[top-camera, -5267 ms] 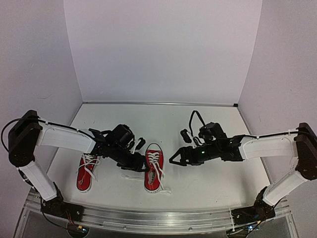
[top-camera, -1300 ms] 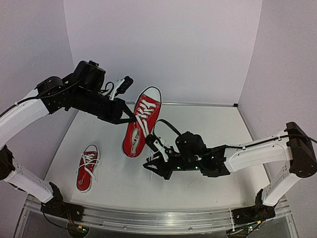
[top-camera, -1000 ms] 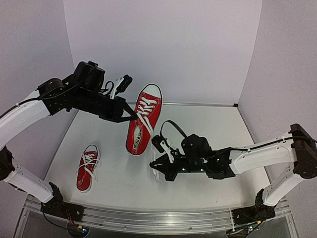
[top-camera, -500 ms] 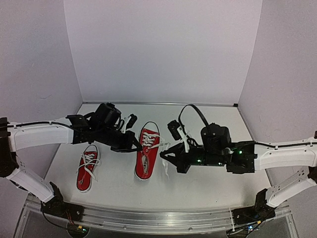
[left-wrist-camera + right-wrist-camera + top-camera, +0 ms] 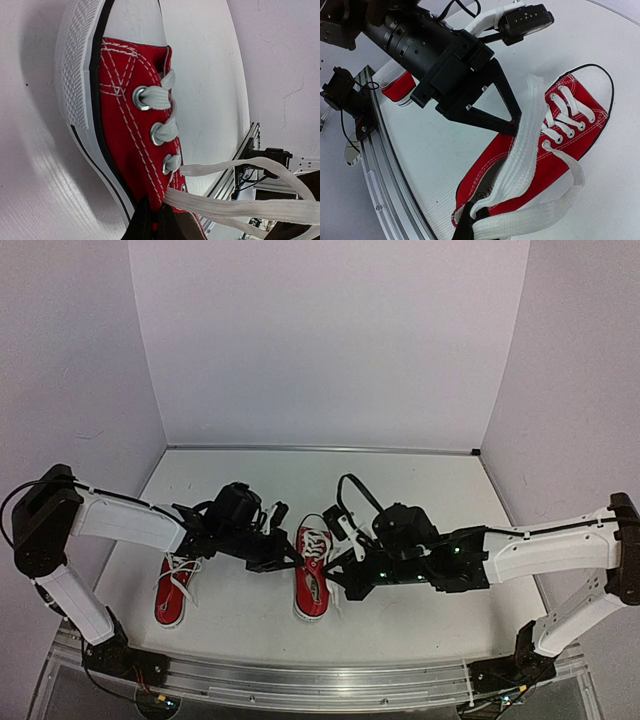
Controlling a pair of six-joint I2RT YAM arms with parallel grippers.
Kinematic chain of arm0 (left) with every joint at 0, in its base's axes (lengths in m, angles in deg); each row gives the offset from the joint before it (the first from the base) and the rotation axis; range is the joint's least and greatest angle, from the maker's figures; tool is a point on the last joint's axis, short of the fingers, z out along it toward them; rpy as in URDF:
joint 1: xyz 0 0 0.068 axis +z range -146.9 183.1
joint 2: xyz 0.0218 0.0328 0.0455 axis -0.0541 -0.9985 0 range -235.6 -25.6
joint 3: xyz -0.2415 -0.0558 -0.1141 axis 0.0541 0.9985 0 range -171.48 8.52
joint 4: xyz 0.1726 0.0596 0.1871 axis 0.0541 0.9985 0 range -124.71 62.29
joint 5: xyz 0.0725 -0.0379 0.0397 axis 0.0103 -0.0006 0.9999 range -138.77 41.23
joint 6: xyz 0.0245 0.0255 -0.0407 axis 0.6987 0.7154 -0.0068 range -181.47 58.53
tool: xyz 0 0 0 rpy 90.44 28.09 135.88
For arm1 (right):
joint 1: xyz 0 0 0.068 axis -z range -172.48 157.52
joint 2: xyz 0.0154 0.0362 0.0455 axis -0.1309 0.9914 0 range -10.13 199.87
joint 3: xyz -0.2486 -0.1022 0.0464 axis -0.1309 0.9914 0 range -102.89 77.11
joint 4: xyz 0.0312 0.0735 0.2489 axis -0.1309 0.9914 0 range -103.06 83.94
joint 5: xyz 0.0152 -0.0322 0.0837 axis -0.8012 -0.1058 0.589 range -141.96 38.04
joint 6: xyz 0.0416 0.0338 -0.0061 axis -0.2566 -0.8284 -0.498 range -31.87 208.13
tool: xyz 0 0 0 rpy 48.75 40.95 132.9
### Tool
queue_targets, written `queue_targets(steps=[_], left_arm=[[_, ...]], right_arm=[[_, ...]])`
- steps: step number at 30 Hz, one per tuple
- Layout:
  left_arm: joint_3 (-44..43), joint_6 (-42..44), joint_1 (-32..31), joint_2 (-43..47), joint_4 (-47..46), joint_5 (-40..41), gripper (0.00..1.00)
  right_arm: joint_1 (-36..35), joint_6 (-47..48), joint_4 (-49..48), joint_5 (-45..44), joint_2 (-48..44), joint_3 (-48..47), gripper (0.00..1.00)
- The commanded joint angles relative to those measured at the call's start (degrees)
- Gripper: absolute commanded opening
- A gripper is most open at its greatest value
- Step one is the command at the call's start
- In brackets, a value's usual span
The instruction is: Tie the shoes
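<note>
The left arm point(image 5: 120, 522) and right arm point(image 5: 545, 548) have white shells between chunky black joints, looping black cables point(image 5: 347, 479) and tiny green lights point(image 5: 384, 575).

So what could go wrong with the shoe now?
1. The right gripper is shut on the lace. A hard pull might drag the shoe or slide the lace out through the eyelets.
2. The left gripper seems to pinch only the shoe's red edge, so it could slip off.
3. Both grippers sit very close together at the shoe and might bump.
</note>
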Motion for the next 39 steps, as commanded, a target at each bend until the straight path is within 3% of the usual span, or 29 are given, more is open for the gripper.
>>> queue_targets(steps=[1,3,6,7,11,16,22,34,39], left_arm=[[-0.63,-2.87,-0.33,-1.34,-13.49,-3.87,0.0],[-0.2,-4.08,-0.34,-2.84,-14.68,-4.36,0.0],[0.28,-4.46,-0.32,-3.71,-13.94,-4.3,0.09],[0.38,-4.29,-0.32,-3.8,-13.1,-4.13,0.14],[0.27,-0.05,-0.23,-0.07,-4.51,-0.14,0.51],[1.45,5.0,0.71,8.55,4.0,5.63,0.66],[4.73,7.24,2.56,16.53,2.21,2.36,0.66],[15.07,14.63,2.38,23.8,-13.87,-9.68,0.48],[17.56,15.91,2.37,24.48,-18.65,-12.21,0.46]], right_arm=[[0.01,-1.38,-0.66,-1.88,-1.05,-0.83,0.0],[0.01,-1.62,-0.66,-2.09,-0.66,-0.47,0.0],[0.01,-1.76,-1.32,-1.99,0.36,0.03,0.0],[0.01,-1.83,-1.64,-2.01,0.74,0.24,0.0],[0.01,-3.04,-4.03,-2.31,3.2,1.23,0.0],[0.0,-5.32,-7.25,-1.83,5.4,1.71,0.0],[-0.02,-6.28,-9.11,-1.19,6.18,1.92,0.02],[2.13,-12.51,-12.92,3.74,8.07,-0.96,0.01],[4.66,-16.94,-14.93,6.76,7.81,-0.07,0.0]])
